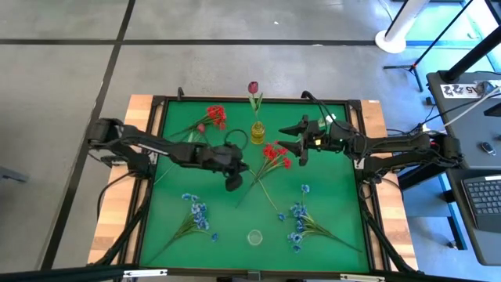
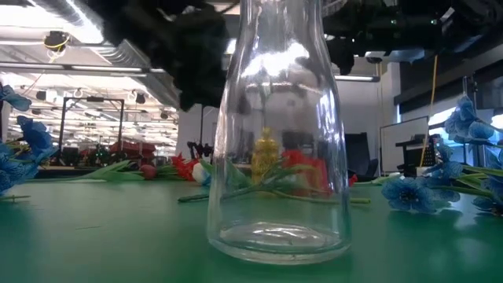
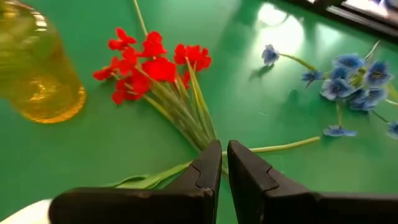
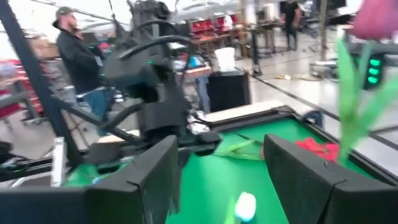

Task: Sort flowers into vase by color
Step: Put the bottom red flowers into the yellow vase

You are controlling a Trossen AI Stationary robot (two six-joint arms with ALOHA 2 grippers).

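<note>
The left gripper sits just left of the high view's centre, over the green mat. In the left wrist view its fingers are nearly closed, a thin gap between them; whether they pinch a stem I cannot tell. The red bunch lies just ahead of the fingertips, its stems running down toward them; in the high view it lies just right of the gripper.

The right gripper hangs right of centre, fingers part open and holding nothing, just right of the yellow vase with the maroon bud.

More red blooms lie upper left. Blue sprays lie lower left and lower right. A clear vase stands at bottom centre.
</note>
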